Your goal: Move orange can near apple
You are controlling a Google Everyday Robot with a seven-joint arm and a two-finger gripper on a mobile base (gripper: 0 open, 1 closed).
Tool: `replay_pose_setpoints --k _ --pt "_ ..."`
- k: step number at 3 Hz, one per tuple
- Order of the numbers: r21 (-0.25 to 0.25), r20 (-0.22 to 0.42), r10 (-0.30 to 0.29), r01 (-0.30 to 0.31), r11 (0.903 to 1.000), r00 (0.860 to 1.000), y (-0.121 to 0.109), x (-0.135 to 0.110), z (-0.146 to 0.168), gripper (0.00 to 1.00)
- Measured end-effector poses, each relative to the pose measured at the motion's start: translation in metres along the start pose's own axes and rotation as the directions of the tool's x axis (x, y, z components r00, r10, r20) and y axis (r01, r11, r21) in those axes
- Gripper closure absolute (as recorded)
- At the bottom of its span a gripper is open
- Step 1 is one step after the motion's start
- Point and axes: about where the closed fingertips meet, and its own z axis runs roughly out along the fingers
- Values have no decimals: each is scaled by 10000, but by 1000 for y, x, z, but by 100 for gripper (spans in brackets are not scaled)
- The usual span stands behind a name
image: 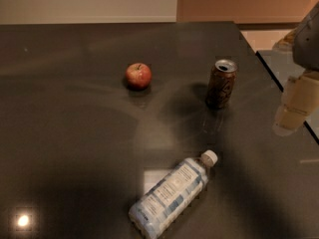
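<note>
The orange can stands upright on the dark table, right of centre, its silver top showing. The apple, red with yellowish patches, sits to the can's left, well apart from it. My gripper hangs at the right edge of the view, to the right of the can and not touching it, above the table's right side.
A clear plastic bottle with a white cap lies on its side at the front centre, cap pointing up-right toward the can. The table's right edge runs diagonally just beyond the can. A wall rises behind the far edge.
</note>
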Motion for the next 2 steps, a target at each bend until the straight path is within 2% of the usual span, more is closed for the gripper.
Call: replay_pose_setpoints --k 1,2 --pt "28 0 -13 13 10000 10000 -1 0 0 0" --pt "146 215 -193 190 9997 9996 -16 -5 4 0"
